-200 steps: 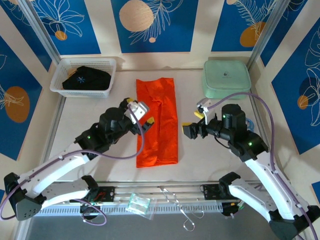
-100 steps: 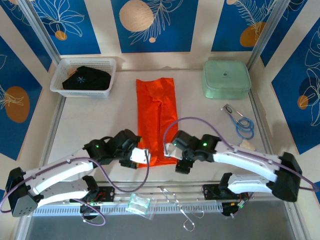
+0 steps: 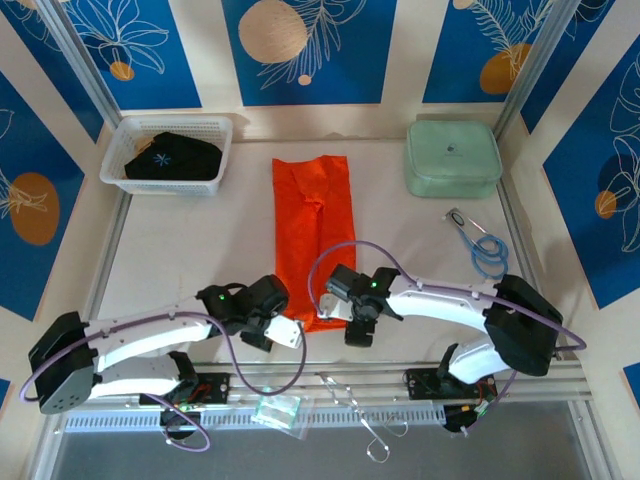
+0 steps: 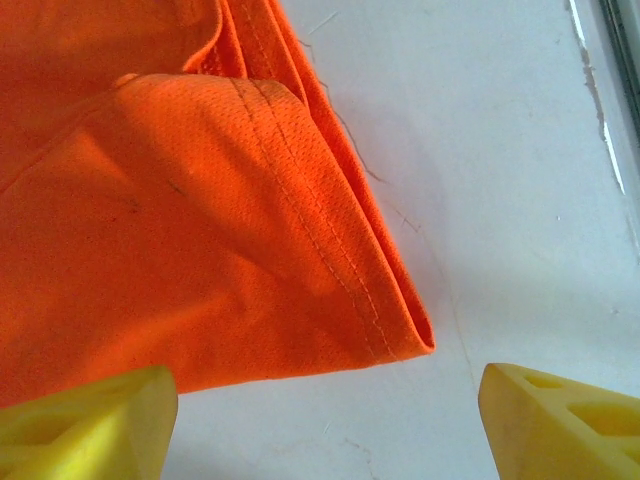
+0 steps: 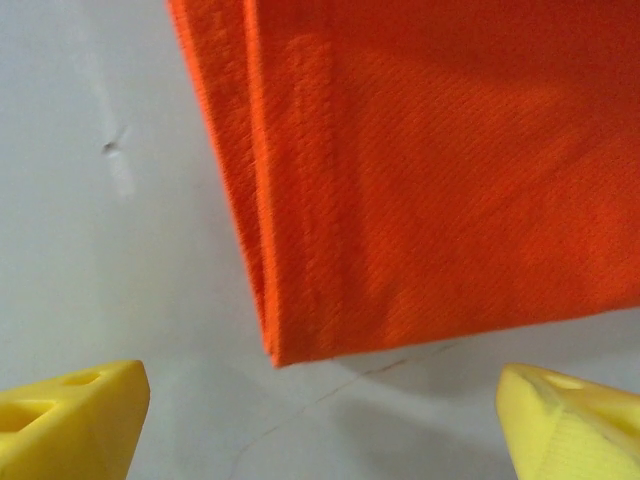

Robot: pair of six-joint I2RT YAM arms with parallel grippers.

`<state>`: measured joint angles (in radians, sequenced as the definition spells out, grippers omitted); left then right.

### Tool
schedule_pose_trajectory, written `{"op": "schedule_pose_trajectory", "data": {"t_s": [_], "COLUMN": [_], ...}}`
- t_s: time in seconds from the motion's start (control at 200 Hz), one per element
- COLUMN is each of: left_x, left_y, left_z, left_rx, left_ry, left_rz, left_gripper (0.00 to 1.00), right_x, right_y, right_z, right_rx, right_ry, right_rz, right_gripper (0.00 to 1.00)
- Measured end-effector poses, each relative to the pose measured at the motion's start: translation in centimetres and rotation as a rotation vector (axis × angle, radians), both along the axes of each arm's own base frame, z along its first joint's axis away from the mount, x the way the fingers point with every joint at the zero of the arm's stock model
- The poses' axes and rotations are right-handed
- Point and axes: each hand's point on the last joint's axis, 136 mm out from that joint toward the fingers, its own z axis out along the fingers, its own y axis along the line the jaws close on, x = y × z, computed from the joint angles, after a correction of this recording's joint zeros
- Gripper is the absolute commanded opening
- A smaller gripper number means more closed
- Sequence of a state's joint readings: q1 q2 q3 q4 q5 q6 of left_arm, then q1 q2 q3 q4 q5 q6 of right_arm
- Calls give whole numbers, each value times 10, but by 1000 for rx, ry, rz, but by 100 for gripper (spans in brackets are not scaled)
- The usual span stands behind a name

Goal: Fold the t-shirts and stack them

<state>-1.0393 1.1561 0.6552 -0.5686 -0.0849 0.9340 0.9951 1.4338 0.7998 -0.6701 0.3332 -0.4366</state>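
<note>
- At 6 o'clock, nearest on the desk [image 3: 180, 260]: left pincer [image 4: 325, 415] gaping, yellow fingertips flanking the near left corner of the orange t-shirt [image 3: 315, 230], clamped on nothing.
- Just to its right, also about 6 o'clock: right pincer [image 5: 320, 420] likewise spread wide, poised at the near right corner, with the cloth lying flat and ungripped just beyond the tips.
- Step in hand, by the look of it: taking both near corners for a crosswise fold (no pinch made yet on either side).
- From 6 toward 12 o'clock through the middle: orange t-shirt laid out as a long narrow strip, sides turned in, doubled stitched hems showing at both near corners. Lengthwise folding apparently done, short folds yet to do.
- At 10 o'clock, far left: black t-shirt [image 3: 172, 160] with a small light-blue mark, bunched inside the white mesh basket [image 3: 215, 125]. Not folded, not yet brought out.
- At 1 o'clock, far right: pale green square item [image 3: 452, 158], well apart from both shirts. Folded cloth or a case, cannot tell.
- Reckoned progress: about half of one shirt. Left to do: the crosswise folds on the orange one, all of the black one, then the stacking, with no pile begun.
</note>
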Motion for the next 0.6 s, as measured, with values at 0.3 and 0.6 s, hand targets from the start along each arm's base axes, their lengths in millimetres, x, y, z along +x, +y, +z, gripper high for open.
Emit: {"op": "schedule_pose_trajectory", "data": {"t_s": [0.3,0.6], "left_x": [-1,3], "left_y": [1,-5], "left_z": [-19,-32], "left_rx": [44,38], "left_ry": [21,22], "left_rz": [-10,-9], "left_gripper": [77,75], "right_x": [19,12], "right_y": [11,17], "right_z": [-5,-15], "right_rx": [65,91], "right_ry": [-27,28], "right_rz": [8,41], "right_gripper": [89,78]}}
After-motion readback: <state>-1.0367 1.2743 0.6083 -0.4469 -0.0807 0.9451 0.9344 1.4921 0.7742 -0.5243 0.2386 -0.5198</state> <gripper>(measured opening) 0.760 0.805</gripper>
